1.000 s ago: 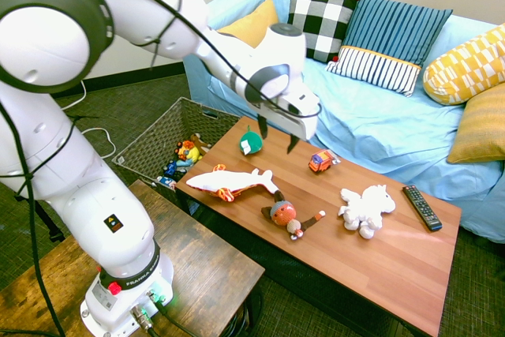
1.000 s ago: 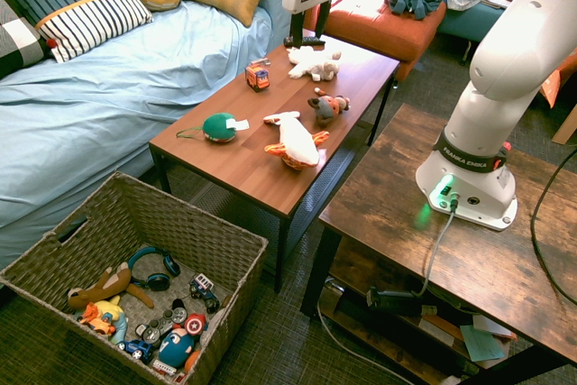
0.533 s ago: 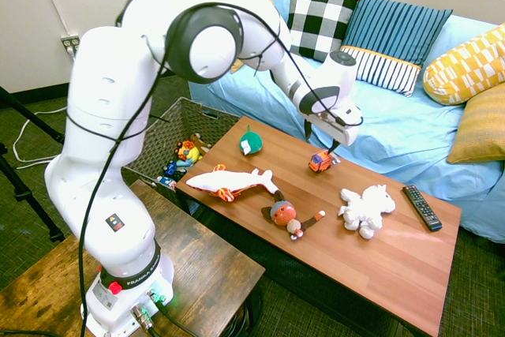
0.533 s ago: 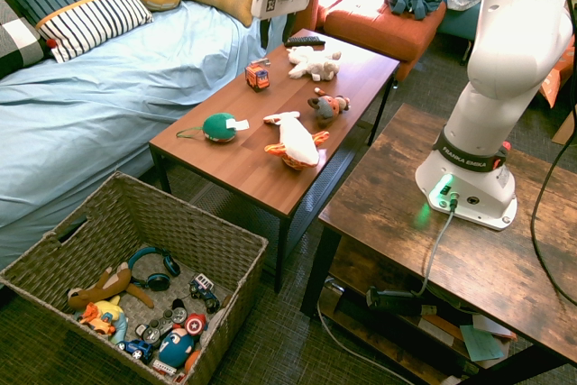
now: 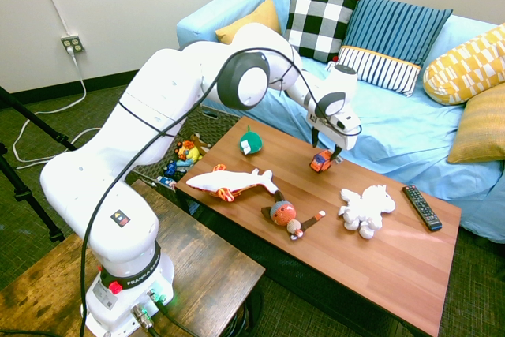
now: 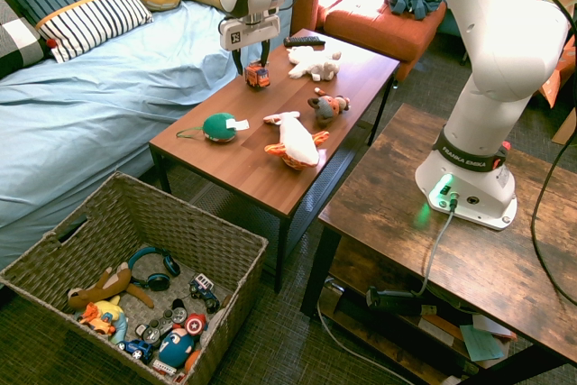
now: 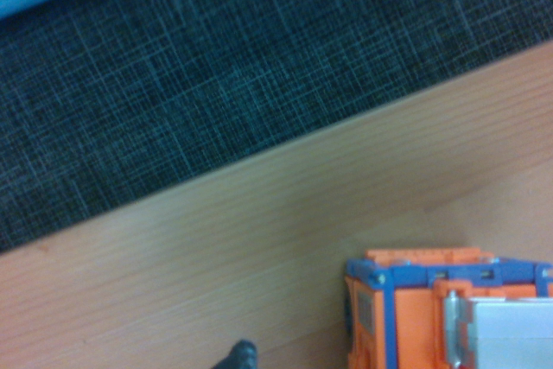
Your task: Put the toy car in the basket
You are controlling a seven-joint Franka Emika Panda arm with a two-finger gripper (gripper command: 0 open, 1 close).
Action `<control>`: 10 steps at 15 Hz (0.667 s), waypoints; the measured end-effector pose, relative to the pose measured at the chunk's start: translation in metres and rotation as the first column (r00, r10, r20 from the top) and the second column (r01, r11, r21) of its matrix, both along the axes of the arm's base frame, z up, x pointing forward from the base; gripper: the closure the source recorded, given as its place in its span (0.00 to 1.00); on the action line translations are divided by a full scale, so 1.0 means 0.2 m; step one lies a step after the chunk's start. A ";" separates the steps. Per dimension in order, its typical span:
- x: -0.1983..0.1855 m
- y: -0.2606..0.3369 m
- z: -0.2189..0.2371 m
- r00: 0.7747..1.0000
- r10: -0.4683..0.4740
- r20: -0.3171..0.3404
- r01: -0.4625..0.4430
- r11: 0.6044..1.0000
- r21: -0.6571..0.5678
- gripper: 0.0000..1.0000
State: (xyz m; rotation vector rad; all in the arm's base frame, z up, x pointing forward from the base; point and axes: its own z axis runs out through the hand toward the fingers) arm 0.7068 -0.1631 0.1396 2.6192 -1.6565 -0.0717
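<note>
The toy car (image 5: pixel 320 162) (image 6: pixel 257 76) is small and orange. It stands on the wooden coffee table (image 5: pixel 394 258) (image 6: pixel 243 169) near the edge that faces the sofa. My gripper (image 5: pixel 327 148) (image 6: pixel 251 62) hangs right over it, open, with a finger on either side of the car and nothing held. In the wrist view the toy car (image 7: pixel 449 317) fills the lower right corner, orange with blue trim. The basket (image 6: pixel 135 214) is a big woven bin on the floor off the table's end, with several toys inside. In the first exterior view the arm hides most of it.
On the table lie a green round toy (image 5: pixel 251 142) (image 6: pixel 218 126), a whale plush (image 5: pixel 233 183) (image 6: pixel 293 139), a small doll (image 5: pixel 286 215) (image 6: pixel 326 105), a white plush (image 5: pixel 367 207) (image 6: pixel 314 62) and a remote (image 5: pixel 422 207). The blue sofa (image 5: pixel 379 116) runs along the far side.
The arm has swung across the table toward the sofa side and come down over the toy car. The gripper has stayed open. The toys have not moved.
</note>
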 end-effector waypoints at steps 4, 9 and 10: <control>0.05 0.01 -0.10 0.999 -0.013 -0.045 0.014 1.000 0.001 1.00; 0.06 -0.04 -0.11 0.998 -0.031 -0.049 0.031 1.000 -0.004 1.00; 0.06 -0.04 -0.11 0.998 -0.034 -0.051 0.034 0.999 -0.004 1.00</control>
